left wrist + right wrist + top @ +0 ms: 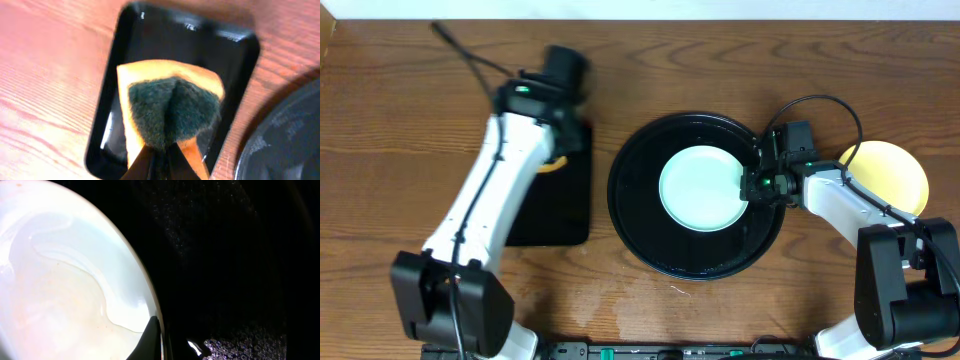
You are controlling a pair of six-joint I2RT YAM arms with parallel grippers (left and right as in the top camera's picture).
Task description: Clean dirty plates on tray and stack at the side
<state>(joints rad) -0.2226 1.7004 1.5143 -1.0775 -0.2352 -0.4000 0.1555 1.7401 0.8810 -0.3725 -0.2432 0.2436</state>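
The brown wooden desk (720,60) carries the round black tray (630,205), with one mint-green plate (700,188) lying inside it. The right tool (756,185) is at this plate's right rim; whether it grips, I cannot tell. A yellow plate (890,170) lies right of the tray. The left tool (160,156) clenches a sponge (170,110) above a rectangular black tray (165,45).

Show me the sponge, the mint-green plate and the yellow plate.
sponge (170,112): left wrist view, on its dark green scouring face.
mint-green plate (700,188): overhead view, on the middle of the plate.
yellow plate (895,172): overhead view, on its uncovered middle, right of the arm.
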